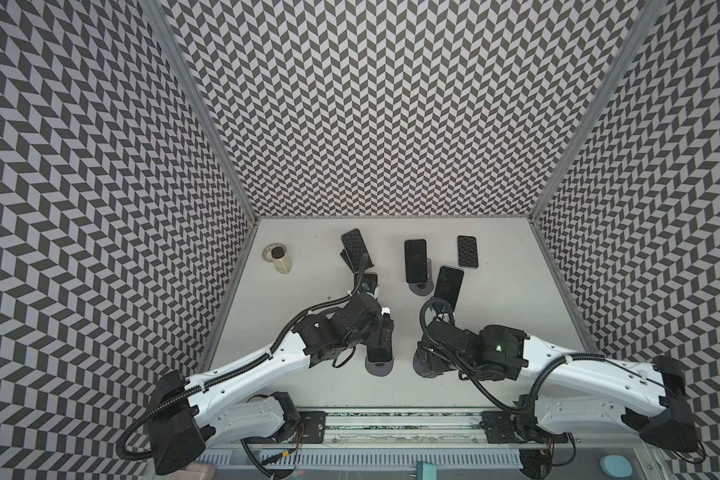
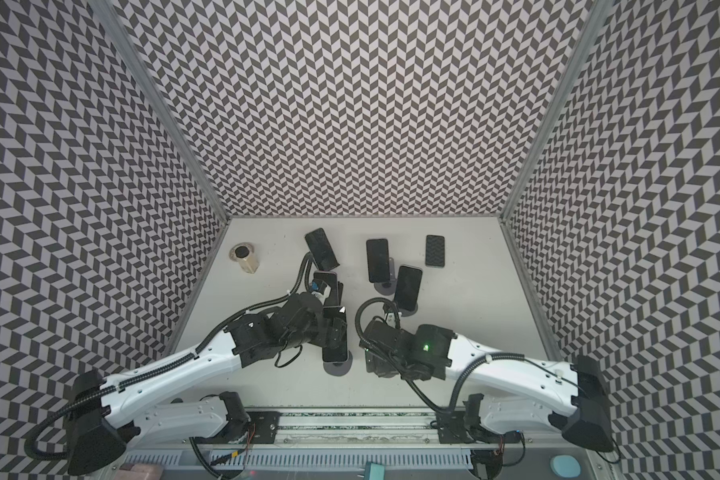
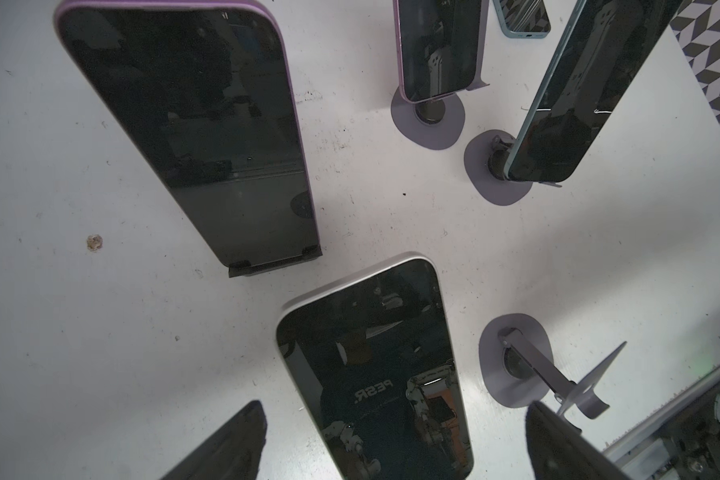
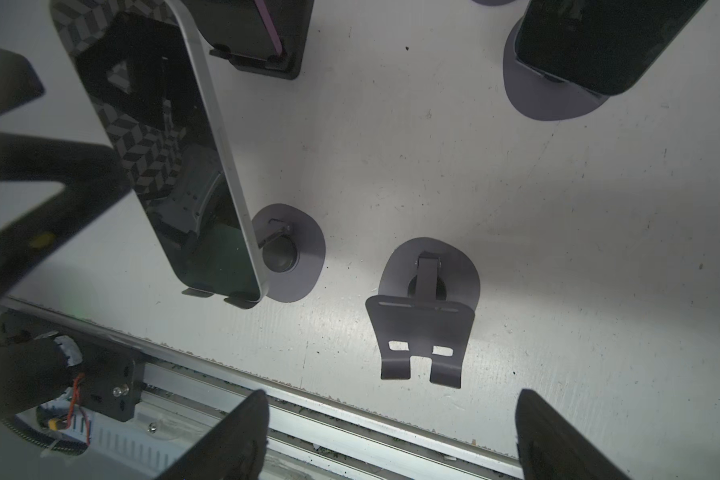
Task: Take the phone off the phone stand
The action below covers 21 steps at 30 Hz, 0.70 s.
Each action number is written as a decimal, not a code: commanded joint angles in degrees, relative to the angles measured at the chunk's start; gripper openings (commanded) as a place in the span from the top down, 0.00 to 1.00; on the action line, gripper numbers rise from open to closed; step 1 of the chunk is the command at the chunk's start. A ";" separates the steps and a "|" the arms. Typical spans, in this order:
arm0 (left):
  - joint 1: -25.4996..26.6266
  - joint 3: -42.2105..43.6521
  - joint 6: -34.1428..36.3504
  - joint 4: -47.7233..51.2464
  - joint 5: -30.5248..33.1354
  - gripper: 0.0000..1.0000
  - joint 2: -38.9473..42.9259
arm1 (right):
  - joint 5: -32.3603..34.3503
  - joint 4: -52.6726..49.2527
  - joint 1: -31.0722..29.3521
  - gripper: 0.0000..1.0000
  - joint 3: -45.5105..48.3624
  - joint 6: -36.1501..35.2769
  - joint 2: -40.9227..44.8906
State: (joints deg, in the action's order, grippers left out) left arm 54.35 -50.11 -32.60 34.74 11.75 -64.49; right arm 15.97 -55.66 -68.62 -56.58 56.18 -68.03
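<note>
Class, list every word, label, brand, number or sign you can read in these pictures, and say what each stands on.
"PESR." - pale letters reflected in the dark screen of the white-edged phone, in the left wrist view; they are dim, so the reading is unsure.
Nothing else is legible: the purple-edged phone shows a blank dark screen, and any marks on the front rail are too small or blurred.

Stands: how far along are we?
Done, it seems: the empty stand, and a flat phone lying on the table. In hand: nothing; the left tool is open over the white phone, the right tool open by the empty stand. Left: four on stands: white phone, purple phone, second purple phone, teal phone.
</note>
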 commanded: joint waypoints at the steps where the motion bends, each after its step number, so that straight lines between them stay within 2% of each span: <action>1: 0.10 -1.13 0.58 -0.68 1.69 0.03 0.55 | 1.43 3.95 -0.31 0.07 0.93 0.77 -1.76; 4: 0.05 -1.30 0.86 -0.73 1.79 0.03 0.51 | 3.31 3.93 -0.27 0.04 1.98 3.16 -3.92; 12: -0.21 -1.84 1.62 -0.66 1.87 0.03 0.72 | 7.23 6.65 0.02 0.02 3.07 3.51 -7.01; 21: -0.38 -0.89 1.22 0.23 2.40 0.03 2.83 | 6.54 9.14 0.41 0.14 5.56 1.63 -8.63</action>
State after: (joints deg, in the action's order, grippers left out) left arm 54.33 -50.35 -31.09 34.79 12.45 -63.20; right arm 21.06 -48.69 -68.45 -51.59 57.47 -75.79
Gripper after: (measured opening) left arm 0.969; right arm 0.869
